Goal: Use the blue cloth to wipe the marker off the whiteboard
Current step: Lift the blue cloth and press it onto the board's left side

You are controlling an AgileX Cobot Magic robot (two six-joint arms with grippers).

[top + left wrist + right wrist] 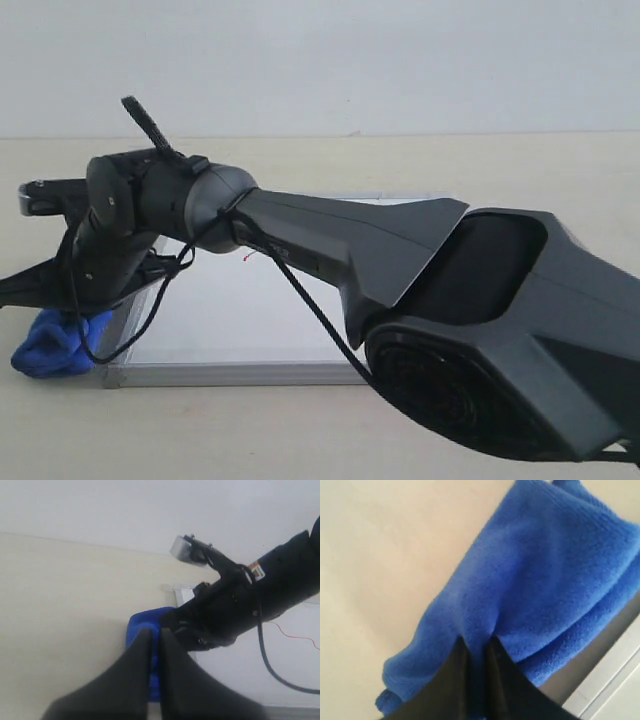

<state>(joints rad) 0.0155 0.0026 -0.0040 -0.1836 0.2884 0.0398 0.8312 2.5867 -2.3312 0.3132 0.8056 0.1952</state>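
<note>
The whiteboard [230, 320] lies flat on the table, and most of its far half is hidden behind my right arm. Only a short red piece of the marker [248, 258] shows beside the arm; the left wrist view shows a longer thin red stretch of the marker [295, 636] on the whiteboard [300, 675]. The blue cloth [50, 345] lies bunched on the table by the board's near left corner. My right gripper [476, 641] has reached across and is shut on a fold of the blue cloth [545, 570]. My left gripper [155, 631] is shut and empty, well short of the blue cloth [142, 622].
The right arm's large dark body [480, 330] fills the right half of the exterior view and spans the board. A black cable [310, 300] hangs from it over the board. The board's silver frame [607, 682] runs right beside the cloth. Beige tabletop [200, 430] surrounds the board.
</note>
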